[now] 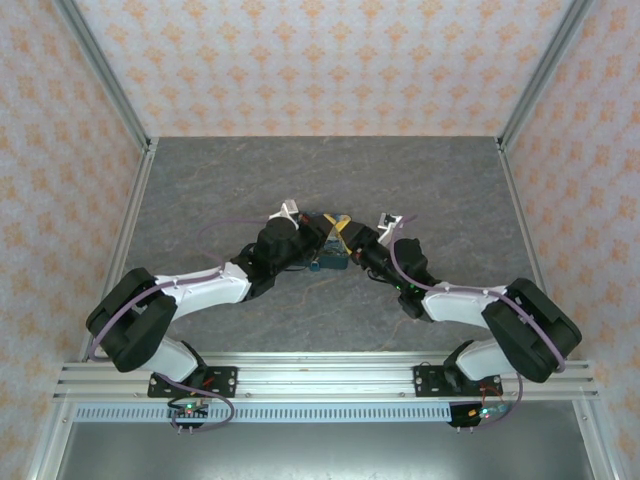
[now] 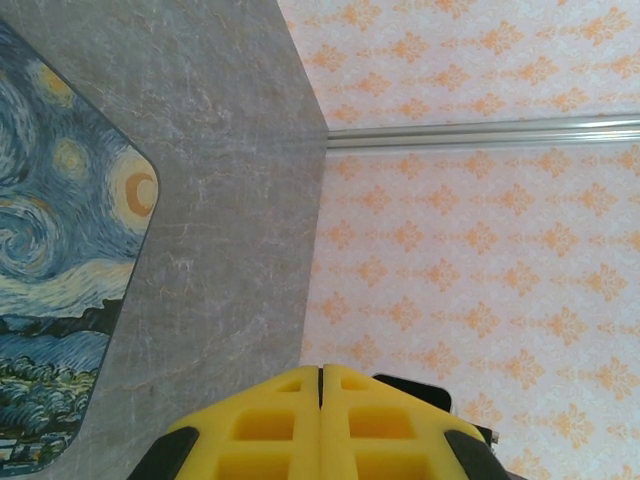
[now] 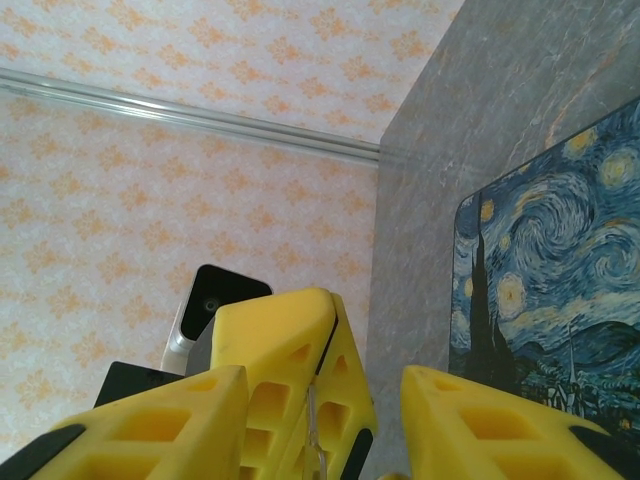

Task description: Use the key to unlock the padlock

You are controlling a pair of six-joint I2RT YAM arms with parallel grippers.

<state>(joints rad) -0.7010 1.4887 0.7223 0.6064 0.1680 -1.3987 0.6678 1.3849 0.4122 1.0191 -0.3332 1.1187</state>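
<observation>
Top external shows one mat (image 1: 329, 263); left jaws closed, right jaws apart.

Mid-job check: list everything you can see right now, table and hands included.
mat: one, dark blue with yellow-white swirls, lying on the table under both hands.
table: one, grey marbled, under everything.
walls: three, white with an orange pattern, around the table.
frame rail: one, silver, along the near edge by the arm bases.
left arm: one, white and black, reaching to the table's centre.
right arm: one, white and black, meeting it there.
left hand: yellow fingers, shut, between the right hand's fingers.
right hand: yellow fingers, open.
</observation>
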